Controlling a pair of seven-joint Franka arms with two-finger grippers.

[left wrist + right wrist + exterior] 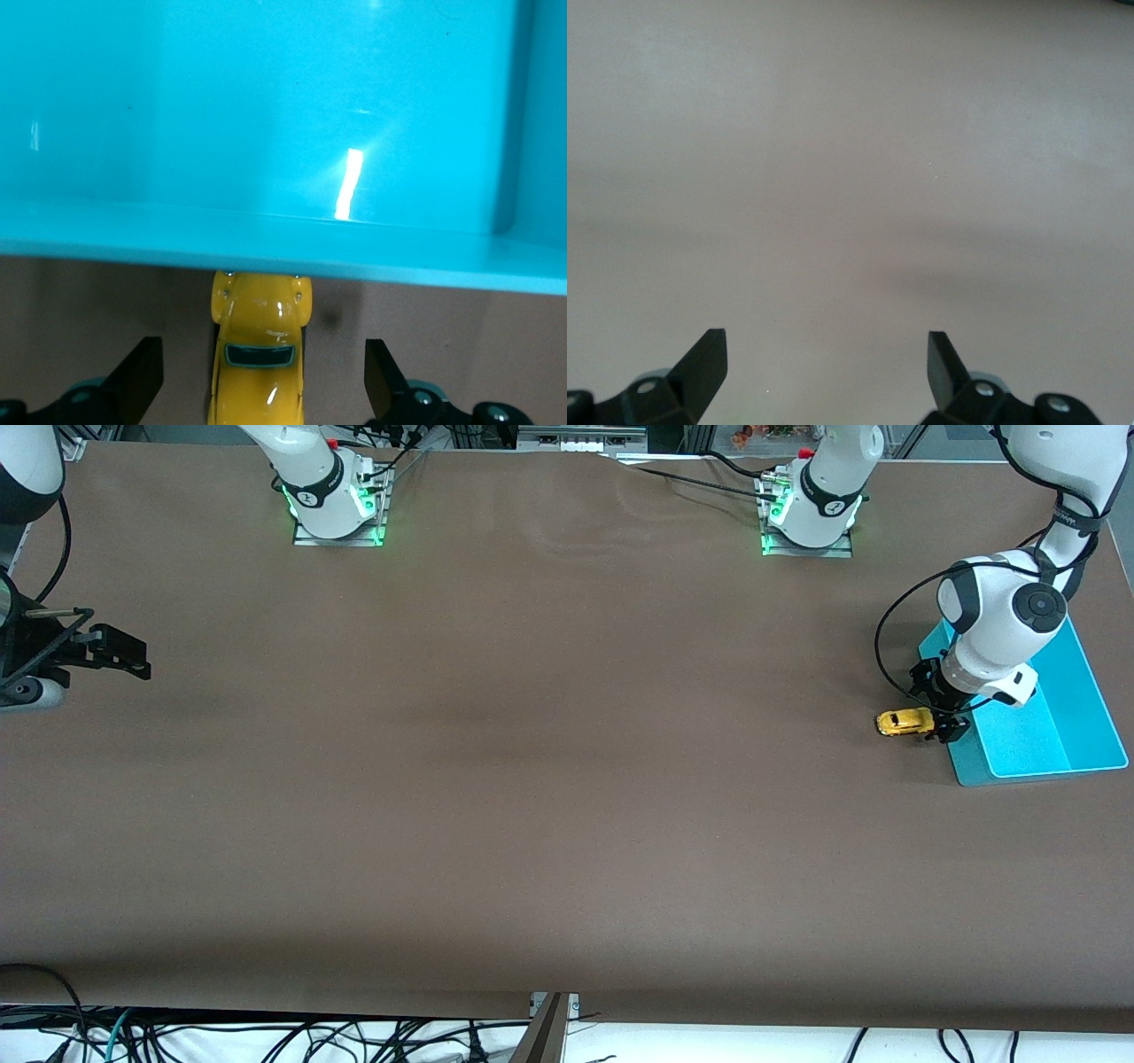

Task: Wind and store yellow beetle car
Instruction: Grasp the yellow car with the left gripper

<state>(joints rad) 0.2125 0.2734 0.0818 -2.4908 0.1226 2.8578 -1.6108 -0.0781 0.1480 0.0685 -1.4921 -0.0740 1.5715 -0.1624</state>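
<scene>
The yellow beetle car [904, 722] stands on the brown table, right beside the turquoise bin [1063, 726], at the left arm's end. My left gripper [937, 704] is low over the end of the car that is next to the bin. It is open. In the left wrist view the car [260, 328] sits between the two black fingers without touching either, and its rounded end meets the bin's rim [266, 235]. My right gripper [124, 657] waits over bare table at the right arm's end, open and holding nothing [827, 354].
The bin is open-topped with nothing visible in it. Its long wall is directly beside the car. The left arm's wrist hangs over the bin. Both arm bases stand along the table edge farthest from the front camera. Brown cloth covers the table.
</scene>
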